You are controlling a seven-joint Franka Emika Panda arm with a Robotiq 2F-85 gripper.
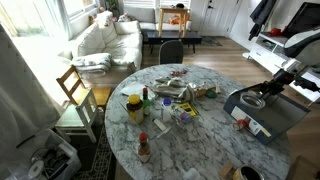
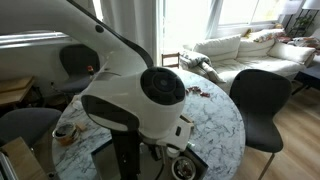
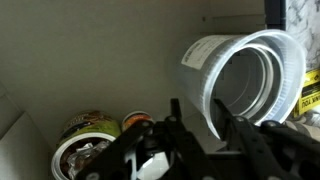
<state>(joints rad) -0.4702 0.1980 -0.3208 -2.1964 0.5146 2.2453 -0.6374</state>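
Hand (image 3: 203,118): straddles white translucent plastic cup (image 3: 250,75) wall; clamped or not, cannot tell
Cup: lying sideways
Nearby: open round tin (image 3: 84,150)

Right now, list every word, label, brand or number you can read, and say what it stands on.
No text reads clearly in any view.
Dark print on the yellow tag, right edge of the wrist view: too blurred to read.
Label on the tin near the white tub: too blurred to read.
Labels on the bottles and packets on the marble table: too small to read.
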